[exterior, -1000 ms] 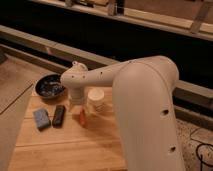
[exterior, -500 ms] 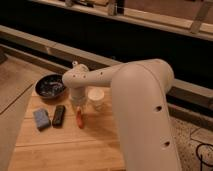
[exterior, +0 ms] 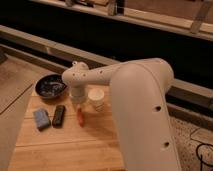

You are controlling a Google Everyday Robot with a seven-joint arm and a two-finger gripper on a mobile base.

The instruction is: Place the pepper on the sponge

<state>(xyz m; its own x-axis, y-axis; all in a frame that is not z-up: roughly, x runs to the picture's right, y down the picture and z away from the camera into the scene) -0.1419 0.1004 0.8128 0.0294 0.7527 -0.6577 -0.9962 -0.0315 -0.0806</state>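
A small red-orange pepper [exterior: 80, 116] hangs upright just under the end of my white arm, over the wooden table [exterior: 65, 147]. My gripper [exterior: 79, 107] is shut on its top end, and the wrist hides most of the fingers. The blue-grey sponge [exterior: 41, 119] lies on the table to the left of the pepper. A black bar sits between sponge and pepper. The pepper is apart from the sponge.
The narrow black bar [exterior: 59, 115] lies right of the sponge. A dark bowl [exterior: 50, 85] stands at the table's back left. A white cup [exterior: 96, 99] stands just right of the gripper. My bulky arm covers the table's right side.
The pepper has stayed about where it was, near the white cup, and the gripper has just closed. Sponge, bar, bowl and cup have stayed put.
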